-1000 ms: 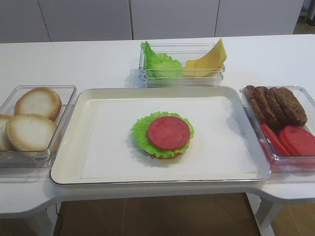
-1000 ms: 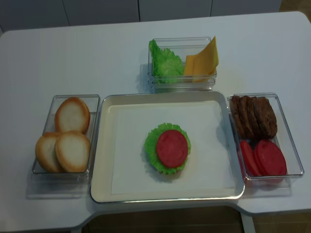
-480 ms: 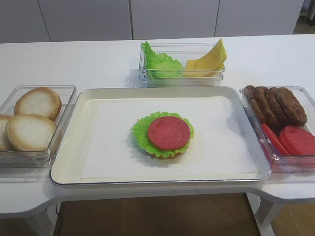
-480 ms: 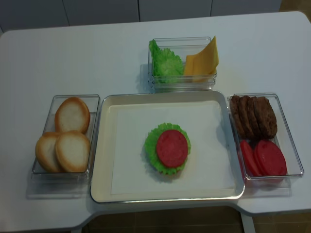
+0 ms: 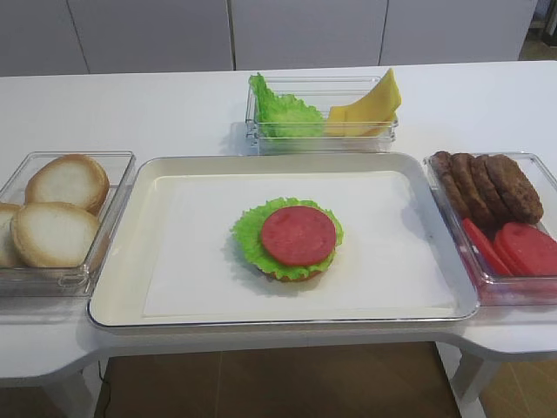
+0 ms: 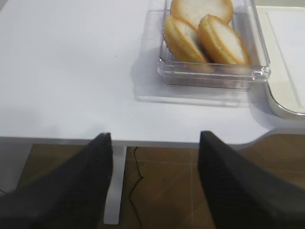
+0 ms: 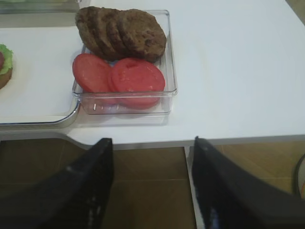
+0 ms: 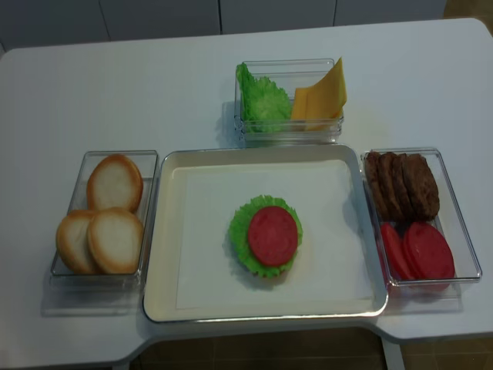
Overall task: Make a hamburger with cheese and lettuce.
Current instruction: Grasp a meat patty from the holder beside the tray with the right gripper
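Both your pincers, left pincer [image 6: 155,183] and right pincer [image 7: 150,183], hang open and empty; grab the cheese [image 5: 370,106] carelessly and you risk dragging several slices onto the hamburger [image 5: 291,239].

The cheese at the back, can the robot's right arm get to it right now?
Probably yes. The cheese leans in an open-topped box behind the tray, nothing covering it. The right gripper hangs open above the table edge, so it must rise and cross the patties.

glossy metal tray [image 5: 117,261], clear plastic bins [image 5: 324,138]
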Available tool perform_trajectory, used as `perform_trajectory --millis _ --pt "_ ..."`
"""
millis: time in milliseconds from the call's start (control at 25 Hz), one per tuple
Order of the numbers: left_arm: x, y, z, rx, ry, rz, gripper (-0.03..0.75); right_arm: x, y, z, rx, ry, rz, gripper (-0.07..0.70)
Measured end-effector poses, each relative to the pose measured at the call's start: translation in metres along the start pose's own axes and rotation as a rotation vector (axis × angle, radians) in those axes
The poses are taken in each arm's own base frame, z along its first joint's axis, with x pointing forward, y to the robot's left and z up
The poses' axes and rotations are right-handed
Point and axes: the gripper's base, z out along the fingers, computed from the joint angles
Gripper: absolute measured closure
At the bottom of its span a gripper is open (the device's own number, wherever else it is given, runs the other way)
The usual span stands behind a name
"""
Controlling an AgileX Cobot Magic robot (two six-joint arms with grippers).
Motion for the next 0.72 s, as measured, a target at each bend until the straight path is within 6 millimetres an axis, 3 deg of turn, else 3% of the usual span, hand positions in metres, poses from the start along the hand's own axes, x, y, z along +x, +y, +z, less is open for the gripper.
perform_trajectory --millis 200,400,600,720 --pt "0.000 0.000 0.000 0.000 0.000 0.000 0.288 0.000 0.000 0.000 0.000 -0.005 0.000 0.250" --pt "0.000 0.000 0.000 0.000 0.000 0.000 0.288 -0.014 0.005 -0.011 -0.053 -0.084 0.059 0.252" --pt "0.000 0.000 0.000 0.000 0.000 0.000 0.288 -0.040 0.008 -0.016 -0.064 -0.038 0.069 0.252" --pt "0.000 0.000 0.000 0.000 0.000 0.000 0.288 -0.066 0.009 -0.011 -0.061 -0.003 0.061 0.252"
